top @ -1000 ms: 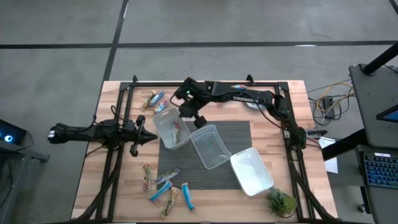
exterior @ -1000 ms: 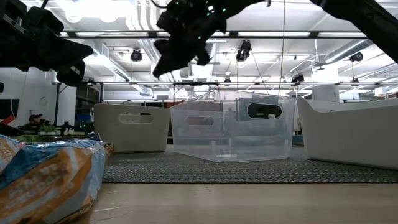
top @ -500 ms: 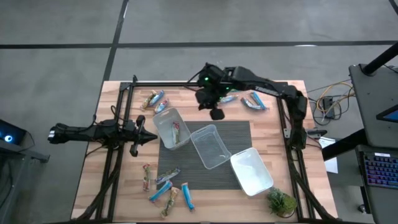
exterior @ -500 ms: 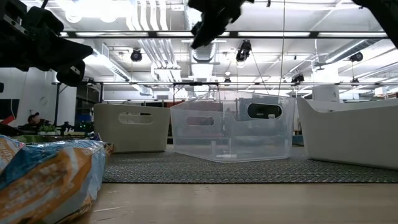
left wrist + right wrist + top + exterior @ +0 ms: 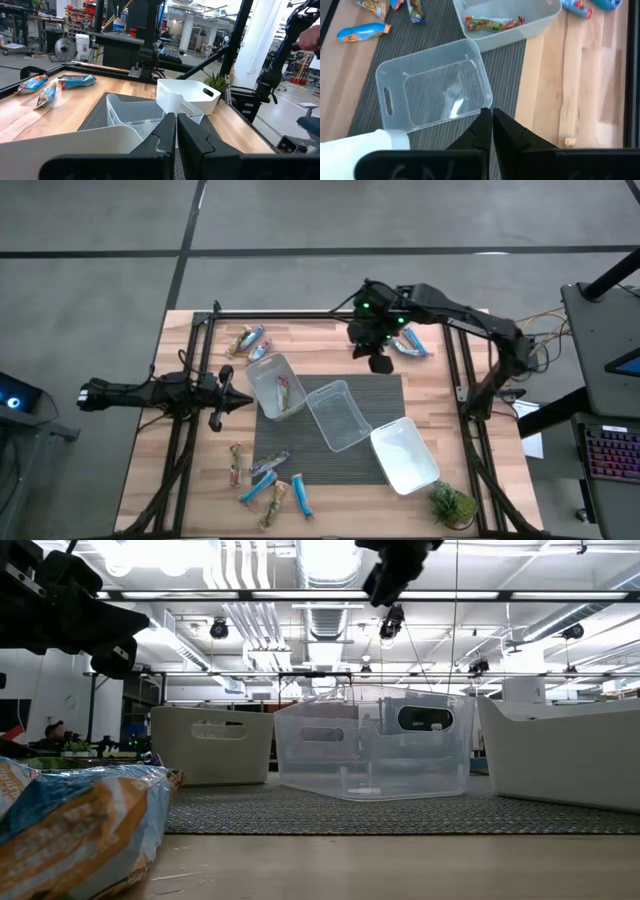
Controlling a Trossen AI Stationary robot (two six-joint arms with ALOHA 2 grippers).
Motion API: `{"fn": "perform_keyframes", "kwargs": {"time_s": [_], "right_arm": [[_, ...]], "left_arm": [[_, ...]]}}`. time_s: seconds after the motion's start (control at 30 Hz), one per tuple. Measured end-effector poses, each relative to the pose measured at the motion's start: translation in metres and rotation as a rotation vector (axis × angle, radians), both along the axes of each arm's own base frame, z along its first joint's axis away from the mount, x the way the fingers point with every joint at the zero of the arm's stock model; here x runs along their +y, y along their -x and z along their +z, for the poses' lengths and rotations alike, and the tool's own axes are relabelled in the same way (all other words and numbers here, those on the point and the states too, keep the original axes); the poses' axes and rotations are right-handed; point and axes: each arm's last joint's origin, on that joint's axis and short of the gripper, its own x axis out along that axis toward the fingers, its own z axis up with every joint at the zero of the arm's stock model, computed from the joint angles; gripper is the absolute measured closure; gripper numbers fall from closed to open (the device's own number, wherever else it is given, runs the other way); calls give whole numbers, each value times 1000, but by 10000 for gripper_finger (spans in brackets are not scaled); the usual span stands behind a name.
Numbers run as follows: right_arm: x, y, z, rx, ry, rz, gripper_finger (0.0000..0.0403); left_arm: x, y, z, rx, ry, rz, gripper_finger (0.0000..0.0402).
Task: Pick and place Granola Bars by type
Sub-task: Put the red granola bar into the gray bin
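Granola Bars lie in three loose groups on the table: at the far left (image 5: 246,340), near the front edge (image 5: 266,481) and at the far right (image 5: 408,344). One red-green bar (image 5: 494,22) lies flat inside the left grey tub (image 5: 276,386). My right gripper (image 5: 378,361) hangs shut and empty high over the mat's far edge, seen at the top of the low view (image 5: 398,568). My left gripper (image 5: 236,401) waits at the table's left, shut, pointing level toward the tubs.
Three tubs sit in a diagonal row on the dark mat (image 5: 385,395): the left one, an empty clear middle one (image 5: 340,416) and a white right one (image 5: 405,456). A small green plant (image 5: 452,505) stands at the near right corner. A black frame rail (image 5: 330,312) runs along the far edge.
My right gripper has gone from above the left tub toward the table's right edge and up, rolling about its own axis as it went. It has stayed shut and empty. The bar in the left tub has stayed where it was.
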Motion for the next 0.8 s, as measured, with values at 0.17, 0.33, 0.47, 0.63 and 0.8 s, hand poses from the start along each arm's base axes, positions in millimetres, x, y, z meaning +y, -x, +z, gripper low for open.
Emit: {"fn": "perform_keyframes", "kwargs": {"time_s": [0.17, 0.33, 0.47, 0.63, 0.8], "right_arm": [[-3, 28, -3, 49, 29, -150, 394], [-11, 52, -12, 126, 89, -399, 394], [-19, 62, -18, 169, 124, -543, 394], [-33, 69, -19, 178, 104, -642, 394], [-47, 78, -19, 184, 108, -683, 394]], "left_arm": [[0, 0, 0, 0, 0, 0, 401], [0, 0, 0, 0, 0, 0, 401], [0, 0, 0, 0, 0, 0, 401], [0, 0, 0, 0, 0, 1, 401], [0, 0, 0, 0, 0, 0, 401]]}}
